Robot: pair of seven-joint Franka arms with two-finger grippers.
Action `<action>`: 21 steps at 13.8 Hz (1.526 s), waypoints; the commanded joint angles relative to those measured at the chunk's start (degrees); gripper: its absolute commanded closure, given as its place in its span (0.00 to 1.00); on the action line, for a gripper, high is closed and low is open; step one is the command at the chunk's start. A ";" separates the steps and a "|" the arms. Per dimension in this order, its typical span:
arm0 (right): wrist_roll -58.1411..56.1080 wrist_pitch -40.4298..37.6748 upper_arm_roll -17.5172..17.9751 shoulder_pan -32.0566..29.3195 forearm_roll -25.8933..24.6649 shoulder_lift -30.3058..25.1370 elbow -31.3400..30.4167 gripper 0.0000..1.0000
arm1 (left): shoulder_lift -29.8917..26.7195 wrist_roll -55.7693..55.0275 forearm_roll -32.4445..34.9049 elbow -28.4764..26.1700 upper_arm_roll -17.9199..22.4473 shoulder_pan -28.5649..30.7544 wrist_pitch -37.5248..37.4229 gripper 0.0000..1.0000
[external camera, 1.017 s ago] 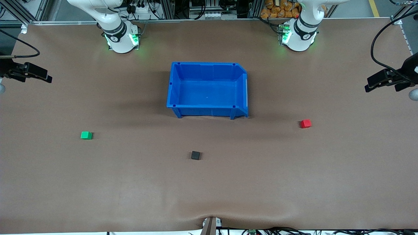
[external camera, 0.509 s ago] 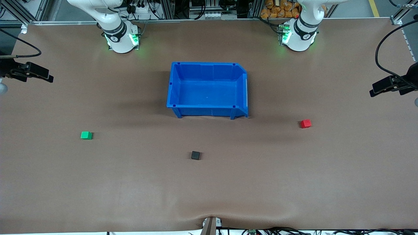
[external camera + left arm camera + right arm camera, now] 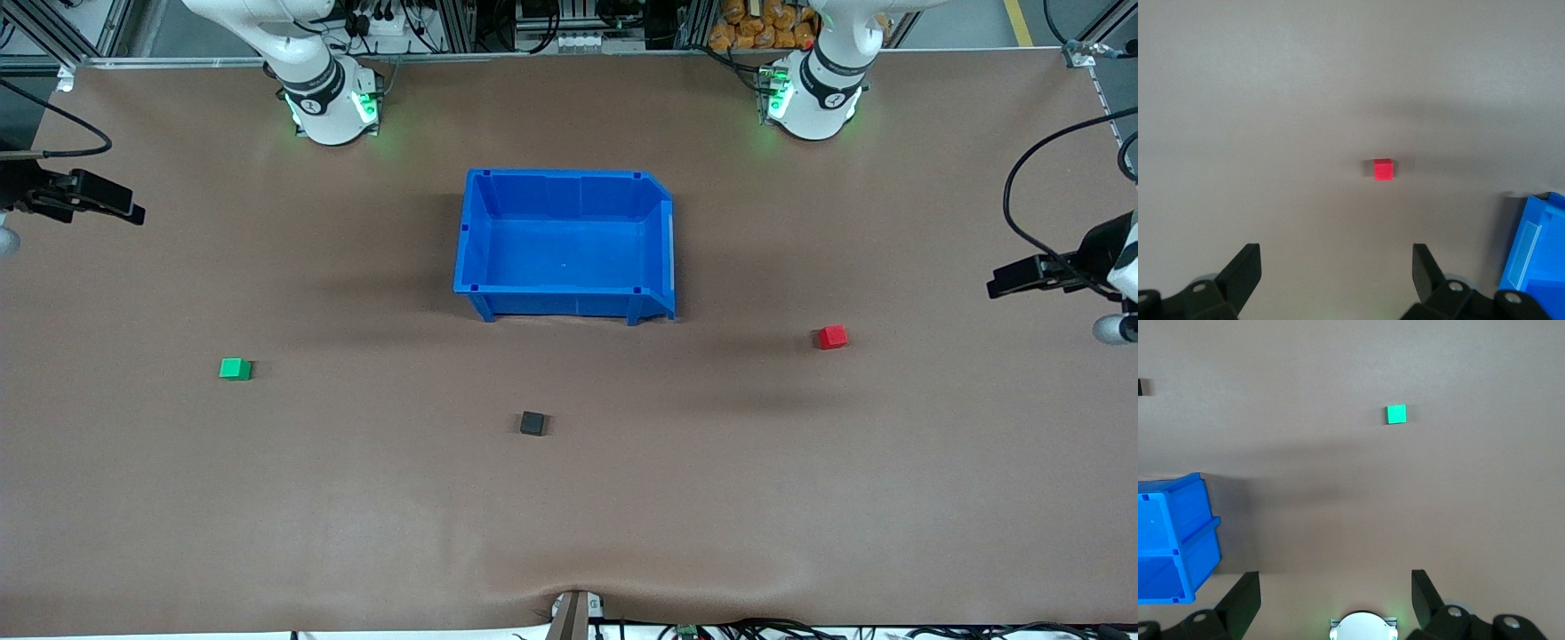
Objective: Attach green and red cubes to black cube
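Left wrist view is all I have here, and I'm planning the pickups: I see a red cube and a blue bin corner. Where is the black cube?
Observer: The black cube lies on the table, nearer the front camera than the blue bin, apart from the red cube.
Operator: And the green one?
Observer: The green cube sits toward the right arm's end.
Operator: Is the right gripper holding anything?
Observer: No, the right gripper hangs open over bare table; the left gripper is open too.
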 commanded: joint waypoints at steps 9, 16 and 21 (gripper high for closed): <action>-0.29 -0.18 0.19 0.37 -0.06 -0.17 -0.11 0.00 | 13.64 0.33 -1.31 2.97 -0.80 0.49 6.08 0.00; -0.29 -0.27 0.19 0.37 -0.33 -0.08 -0.20 0.00 | 21.64 -0.02 -1.39 2.71 -0.98 -0.91 14.16 0.00; -0.29 0.44 0.19 0.54 -0.42 -0.08 -1.60 0.00 | 26.12 0.50 -1.75 2.44 -1.41 -1.09 21.46 0.00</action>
